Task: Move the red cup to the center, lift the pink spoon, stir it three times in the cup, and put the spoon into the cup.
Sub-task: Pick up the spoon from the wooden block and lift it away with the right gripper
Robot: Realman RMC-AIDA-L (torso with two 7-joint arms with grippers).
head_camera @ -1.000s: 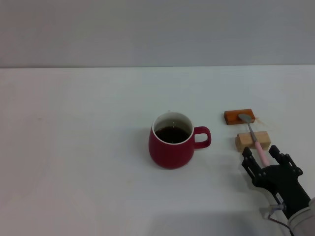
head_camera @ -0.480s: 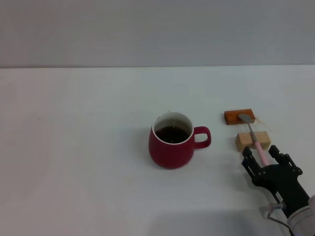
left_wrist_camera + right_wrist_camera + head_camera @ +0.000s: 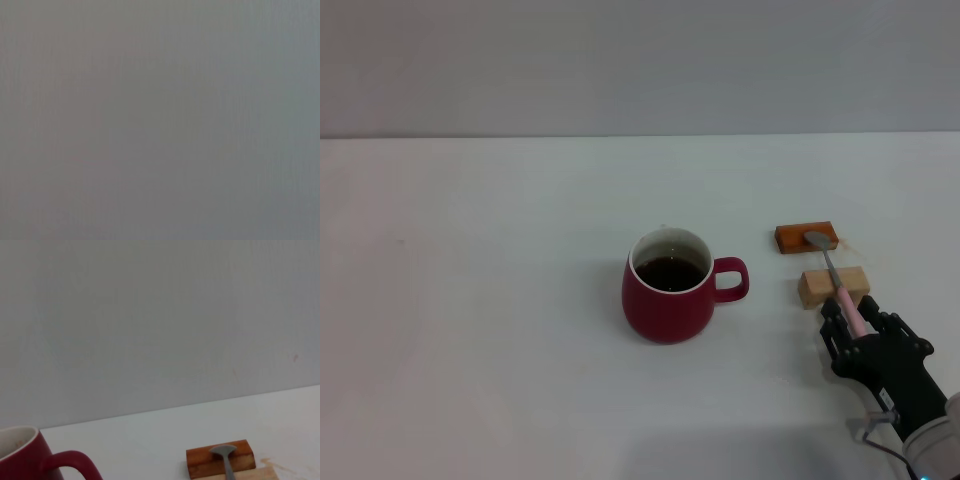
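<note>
In head view, right pincer (image 3: 852, 318) is still open around pink spoon (image 3: 841, 293) handle; wrist cam shows only bowl, red cup (image 3: 667, 286), two blocks.

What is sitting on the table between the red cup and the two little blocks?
Nothing. In the head view, only bare white table lies between the red cup, the orange-brown block and the tan wooden block.

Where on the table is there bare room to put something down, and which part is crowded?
Bare: the whole table left of the red cup, and the strip behind it to the wall. Crowded: right of the cup's handle, where the orange-brown block, tan block, pink spoon and right gripper sit together.
</note>
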